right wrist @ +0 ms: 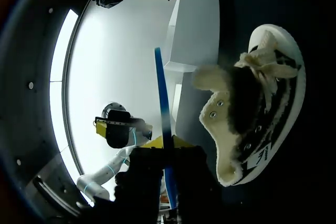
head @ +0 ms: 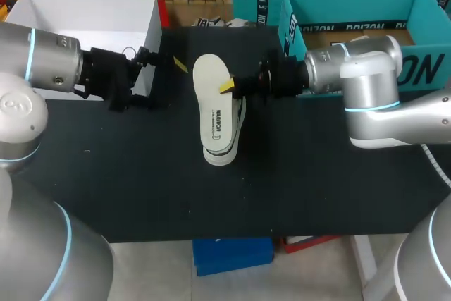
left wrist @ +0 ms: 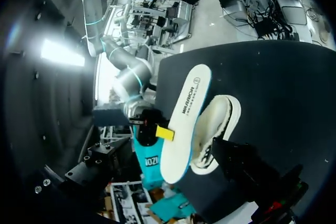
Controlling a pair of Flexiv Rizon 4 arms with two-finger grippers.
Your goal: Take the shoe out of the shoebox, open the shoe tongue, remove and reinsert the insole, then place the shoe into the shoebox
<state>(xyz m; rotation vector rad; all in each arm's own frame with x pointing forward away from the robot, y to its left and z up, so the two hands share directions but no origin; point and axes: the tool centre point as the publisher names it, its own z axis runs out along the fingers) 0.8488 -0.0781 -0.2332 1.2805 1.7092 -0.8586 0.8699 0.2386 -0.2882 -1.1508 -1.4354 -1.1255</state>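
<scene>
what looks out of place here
The insole is out of the shoe, pinched in the right arm's fingers and held over it. The shoe lies on its side on the table, tongue open.

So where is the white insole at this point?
In the head view it is at the table's middle: the white foam insole is out of the shoe, pinched in the right gripper over the white fleece-lined sneaker.
</scene>
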